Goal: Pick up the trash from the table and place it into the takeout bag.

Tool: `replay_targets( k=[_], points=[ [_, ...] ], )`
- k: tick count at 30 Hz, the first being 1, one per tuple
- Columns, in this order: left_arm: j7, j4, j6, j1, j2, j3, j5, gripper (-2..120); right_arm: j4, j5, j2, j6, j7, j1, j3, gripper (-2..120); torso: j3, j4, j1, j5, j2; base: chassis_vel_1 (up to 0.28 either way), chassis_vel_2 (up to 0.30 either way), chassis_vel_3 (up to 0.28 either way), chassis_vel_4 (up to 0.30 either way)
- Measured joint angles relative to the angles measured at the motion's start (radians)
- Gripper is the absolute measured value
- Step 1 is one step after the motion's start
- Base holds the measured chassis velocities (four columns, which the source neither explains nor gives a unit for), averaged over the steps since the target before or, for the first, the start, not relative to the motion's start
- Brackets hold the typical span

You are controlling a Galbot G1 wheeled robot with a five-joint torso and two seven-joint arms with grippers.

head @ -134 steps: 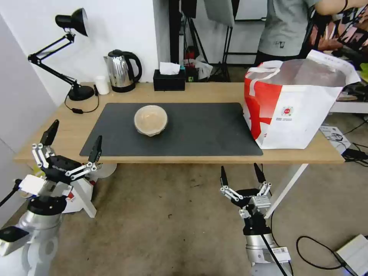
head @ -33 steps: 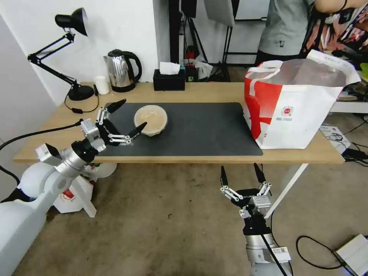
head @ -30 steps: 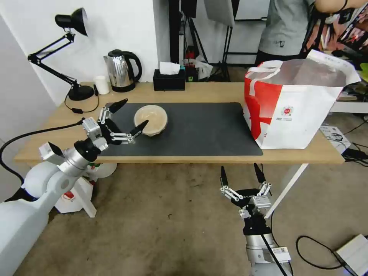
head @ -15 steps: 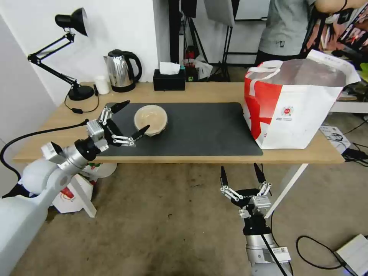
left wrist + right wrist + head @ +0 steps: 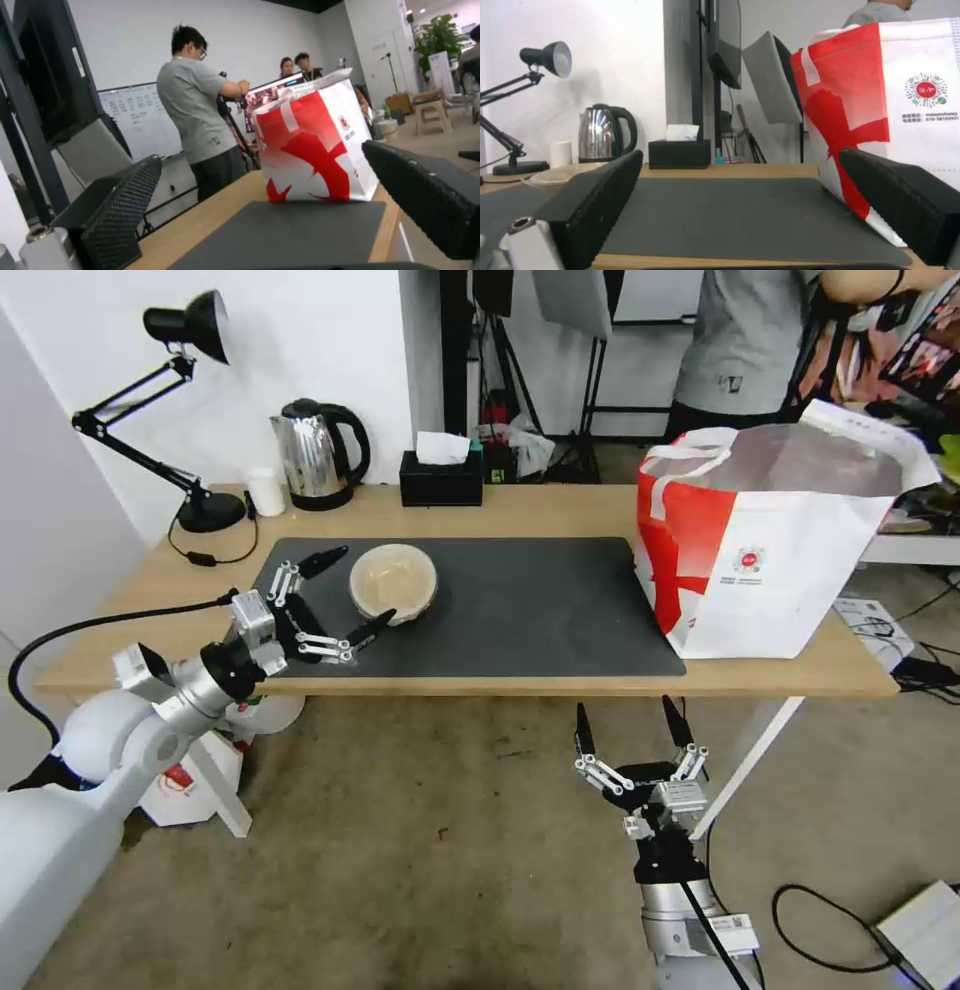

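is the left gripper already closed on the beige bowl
No, in the head view the left gripper is open beside the beige clear-lidded bowl, fingers spread.

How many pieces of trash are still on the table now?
1: the beige clear-lidded bowl on the dark mat, beside the open left tool. More may lie hidden inside the takeout bag.

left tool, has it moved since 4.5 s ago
Yes. The left tool has come down a little, forward and right over the mat, open beside the bowl.
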Motion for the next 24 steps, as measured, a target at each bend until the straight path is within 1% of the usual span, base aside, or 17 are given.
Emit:
replay_targets(
  k=[20, 24],
  points=[
    [-0.005, 0.021, 0.001, -0.008, -0.017, 0.018, -0.027, 100, 0.0, 0.0, 0.0, 0.0, 0.0, 0.0, 0.0, 100, 0.0, 0.0, 0.0, -0.0001, 0.0, 0.0, 0.0, 0.0, 0.0],
    [-0.034, 0.03, 0.013, -0.009, -0.028, 0.024, -0.063, 100, 0.0, 0.0, 0.0, 0.0, 0.0, 0.0, 0.0, 100, 0.0, 0.0, 0.0, 0.0, 0.0, 0.0, 0.0, 0.0, 0.0]
  ],
)
